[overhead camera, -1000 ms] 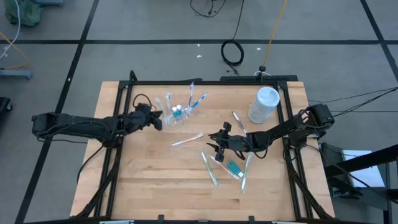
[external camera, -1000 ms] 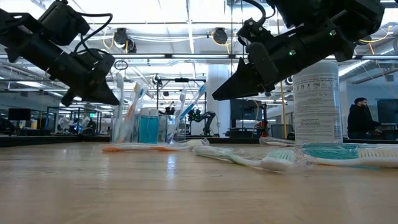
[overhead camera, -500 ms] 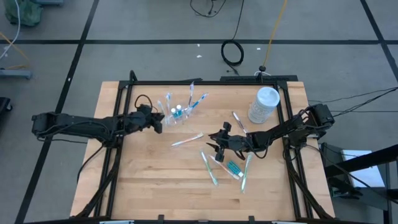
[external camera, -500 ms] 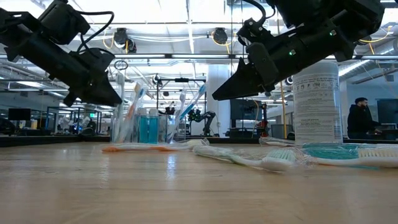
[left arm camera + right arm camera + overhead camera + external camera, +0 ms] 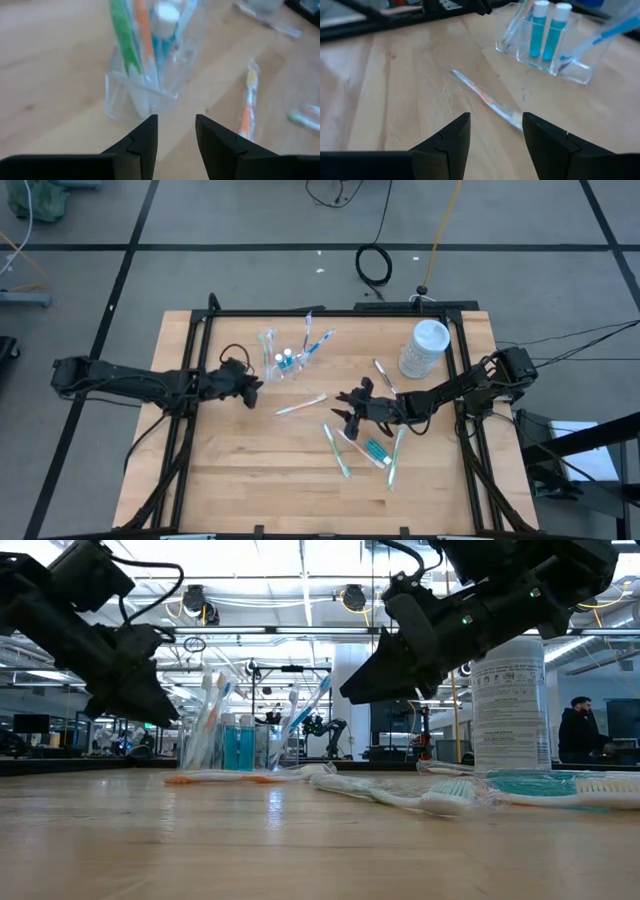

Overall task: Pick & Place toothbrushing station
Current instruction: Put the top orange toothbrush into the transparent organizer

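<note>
Two open fingers point(image 5: 145, 145) facing cup point(image 5: 150, 80)

Clear plastic cup point(image 5: 150, 85) with green toothbrush point(image 5: 121, 35), orange toothbrush point(image 5: 144, 40), teal-blue tubes point(image 5: 547, 30) capped white. Pale wooden table point(image 5: 250, 470), black-framed. White lidded container point(image 5: 424, 348). Orange-handled toothbrush point(image 5: 247, 107) in clear wrapper.

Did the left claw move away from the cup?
Yes. The left gripper has backed off from the cup, toward the table's near left, and its fingers now stand open and empty.
</note>
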You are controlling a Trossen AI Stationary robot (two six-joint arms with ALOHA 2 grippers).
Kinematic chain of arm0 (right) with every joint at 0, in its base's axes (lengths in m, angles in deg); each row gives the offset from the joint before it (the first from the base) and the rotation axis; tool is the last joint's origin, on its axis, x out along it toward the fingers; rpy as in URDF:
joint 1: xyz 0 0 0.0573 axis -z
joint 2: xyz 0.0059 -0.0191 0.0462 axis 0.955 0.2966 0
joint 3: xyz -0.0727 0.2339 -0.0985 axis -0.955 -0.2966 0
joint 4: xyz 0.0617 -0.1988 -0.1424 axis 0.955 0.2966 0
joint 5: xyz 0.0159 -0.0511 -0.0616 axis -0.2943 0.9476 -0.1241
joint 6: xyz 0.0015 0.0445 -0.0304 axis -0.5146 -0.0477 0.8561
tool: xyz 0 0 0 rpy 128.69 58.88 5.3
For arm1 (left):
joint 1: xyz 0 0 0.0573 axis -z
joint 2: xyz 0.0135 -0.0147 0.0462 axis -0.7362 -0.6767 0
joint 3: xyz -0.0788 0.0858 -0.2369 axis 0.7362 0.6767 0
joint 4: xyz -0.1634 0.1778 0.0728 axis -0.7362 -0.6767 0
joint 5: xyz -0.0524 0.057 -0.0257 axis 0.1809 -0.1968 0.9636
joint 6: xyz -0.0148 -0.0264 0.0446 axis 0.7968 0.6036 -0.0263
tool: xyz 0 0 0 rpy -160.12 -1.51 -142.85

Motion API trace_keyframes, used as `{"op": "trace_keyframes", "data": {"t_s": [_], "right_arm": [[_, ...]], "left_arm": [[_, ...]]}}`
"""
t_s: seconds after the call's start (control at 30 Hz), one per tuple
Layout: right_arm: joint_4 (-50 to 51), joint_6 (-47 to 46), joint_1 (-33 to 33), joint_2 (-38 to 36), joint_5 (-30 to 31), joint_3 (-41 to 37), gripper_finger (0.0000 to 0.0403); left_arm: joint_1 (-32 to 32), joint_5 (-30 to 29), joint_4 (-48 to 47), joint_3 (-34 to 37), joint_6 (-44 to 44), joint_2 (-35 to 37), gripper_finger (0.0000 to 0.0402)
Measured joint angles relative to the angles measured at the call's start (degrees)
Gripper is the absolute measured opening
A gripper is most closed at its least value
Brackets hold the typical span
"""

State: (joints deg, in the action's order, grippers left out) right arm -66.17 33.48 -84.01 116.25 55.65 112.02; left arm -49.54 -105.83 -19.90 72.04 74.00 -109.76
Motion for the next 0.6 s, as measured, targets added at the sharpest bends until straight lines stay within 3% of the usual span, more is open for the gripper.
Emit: {"op": "trace_keyframes", "data": {"t_s": [0.1,0.3,0.47,0.6], "right_arm": [[-0.4,-4.3,0.2,0.5,0.1,0.0,0.0171],[-7.9,-6.1,0.9,5.6,0.2,0.0,0.0171],[-18.1,-11.3,2.6,12.4,0.6,0.1,0.0171],[-20.6,-18.1,3.9,16.6,3.5,0.1,0.0171]], "left_arm": [[2.0,-3.1,3.6,0.0,0.3,0.7,0.0136],[9.1,-3.2,11.3,0.0,-3.7,0.2,0.0136],[15.2,-8.1,12.1,0.0,-4.0,0.1,0.0136],[18.2,-12.3,12.0,0.0,-3.7,0.1,0.0136]]}}
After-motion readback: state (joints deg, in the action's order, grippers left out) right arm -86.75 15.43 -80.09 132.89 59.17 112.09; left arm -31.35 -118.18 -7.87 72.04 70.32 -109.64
